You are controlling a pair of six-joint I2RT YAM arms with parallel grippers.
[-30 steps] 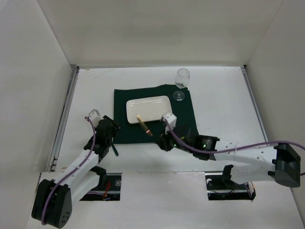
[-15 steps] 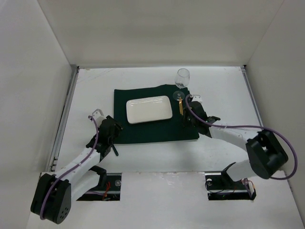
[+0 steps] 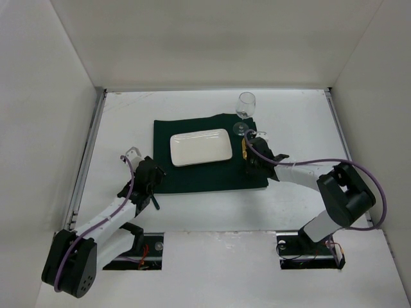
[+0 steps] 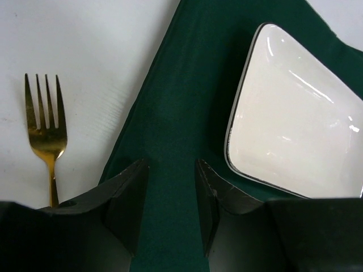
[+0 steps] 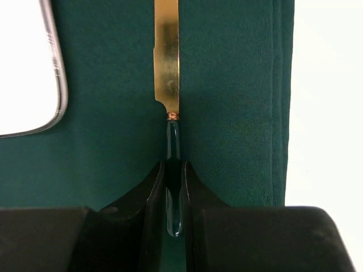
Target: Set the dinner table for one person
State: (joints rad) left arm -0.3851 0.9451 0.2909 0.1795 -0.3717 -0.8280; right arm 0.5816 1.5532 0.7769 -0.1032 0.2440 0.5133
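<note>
A white rectangular plate (image 3: pixel 200 147) lies on a dark green cloth (image 3: pixel 192 181) on the white dinner table (image 3: pixel 302 122). My right gripper (image 3: pixel 252 162) is shut on the dark handle of a gold-bladed knife (image 5: pixel 167 62), held low over the cloth just right of the plate (image 5: pixel 28 68), with the blade pointing away from me. My left gripper (image 4: pixel 170 170) is open and empty over the cloth's left edge (image 4: pixel 181 102). A gold fork (image 4: pixel 48 136) lies on the table to its left, tines pointing away. A wine glass (image 3: pixel 245 106) stands at the cloth's far right corner.
White walls close in the table on the left, back and right. The glass's foot (image 3: pixel 240 129) sits just beyond the knife tip. Bare table (image 5: pixel 329 102) lies right of the cloth's edge. The plate's corner (image 4: pixel 300 124) is right of my left fingers.
My right gripper has carried the knife from the plate's near edge round to the plate's right side and turned it lengthwise. The left arm has barely moved.
</note>
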